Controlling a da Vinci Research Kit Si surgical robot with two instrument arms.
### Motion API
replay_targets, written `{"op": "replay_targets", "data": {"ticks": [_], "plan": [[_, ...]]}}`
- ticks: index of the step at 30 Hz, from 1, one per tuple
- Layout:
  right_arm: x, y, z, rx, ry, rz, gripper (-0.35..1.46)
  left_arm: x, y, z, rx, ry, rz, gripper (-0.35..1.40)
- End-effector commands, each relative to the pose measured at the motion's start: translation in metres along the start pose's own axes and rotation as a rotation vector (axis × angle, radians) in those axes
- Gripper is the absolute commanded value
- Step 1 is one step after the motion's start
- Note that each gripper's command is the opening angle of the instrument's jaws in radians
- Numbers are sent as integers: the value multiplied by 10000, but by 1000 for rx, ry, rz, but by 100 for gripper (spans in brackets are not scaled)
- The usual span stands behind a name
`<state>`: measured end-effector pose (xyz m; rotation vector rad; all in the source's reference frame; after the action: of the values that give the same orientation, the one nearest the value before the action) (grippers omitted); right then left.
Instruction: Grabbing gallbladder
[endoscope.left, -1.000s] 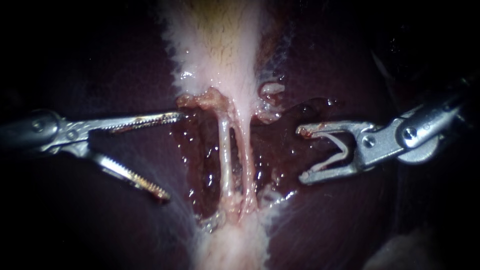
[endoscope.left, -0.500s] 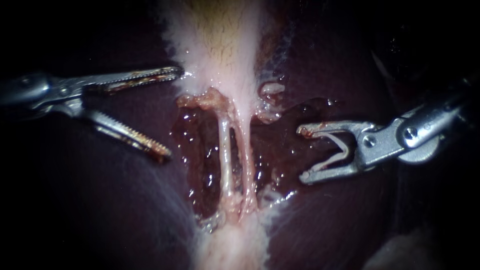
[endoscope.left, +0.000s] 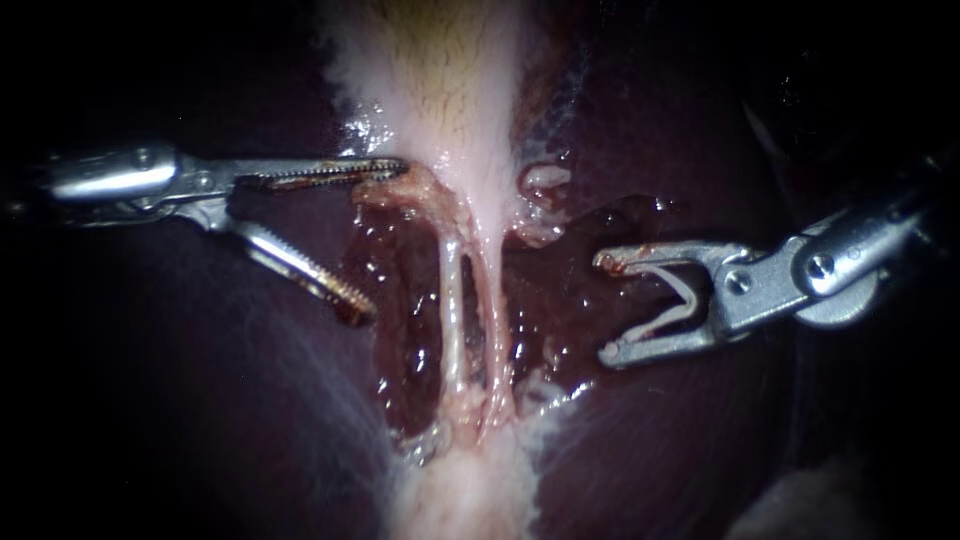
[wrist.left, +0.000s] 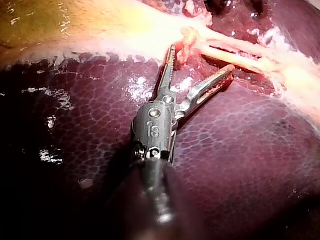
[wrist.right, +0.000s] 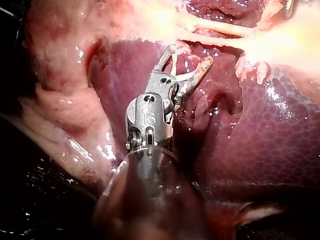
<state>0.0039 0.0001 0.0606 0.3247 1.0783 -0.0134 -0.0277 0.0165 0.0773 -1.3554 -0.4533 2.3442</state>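
The pale gallbladder (endoscope.left: 440, 90) hangs down the middle of the endoscope view, narrowing into two thin tubes (endoscope.left: 452, 310) over a wet, raw bed in the dark liver (endoscope.left: 200, 400). My left instrument (endoscope.left: 380, 238) has its toothed jaws open. The upper jaw's tip rests against the lumpy tissue at the gallbladder's lower left edge, and the lower jaw hangs over the liver. In the left wrist view its jaws (wrist.left: 201, 57) gape just short of the tubes (wrist.left: 240, 55). My right instrument (endoscope.left: 603, 308) is open to the right of the tubes, holding an open, pale clip.
Liver (wrist.left: 225, 150) lies under the left shaft. In the right wrist view the open jaws (wrist.right: 189, 55) hover over liver (wrist.right: 270, 140), with pale fatty tissue (wrist.right: 60, 110) beside the shaft. A small pale tag (endoscope.left: 545, 178) sits right of the gallbladder's neck.
My left instrument rose, then slid right, still open, until its upper jaw reached the gallbladder's lower left edge. The right instrument has not moved.
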Motion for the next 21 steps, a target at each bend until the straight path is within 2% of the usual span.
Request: {"op": "replay_targets", "data": {"ticks": [1,7,10,18,21], "plan": [[0,0,0,0,0,0,50,3,2,-3,8,0,-5,71],[0,0,1,0,0,0,50,14,4,-12,31,1,-53,22],[0,0,1,0,0,0,50,19,4,-16,40,1,-69,5],[-1,0,1,0,0,-1,50,21,4,-23,59,-2,-94,-35],[-1,0,1,0,0,-1,50,23,9,-27,63,-18,-113,-35]]}}
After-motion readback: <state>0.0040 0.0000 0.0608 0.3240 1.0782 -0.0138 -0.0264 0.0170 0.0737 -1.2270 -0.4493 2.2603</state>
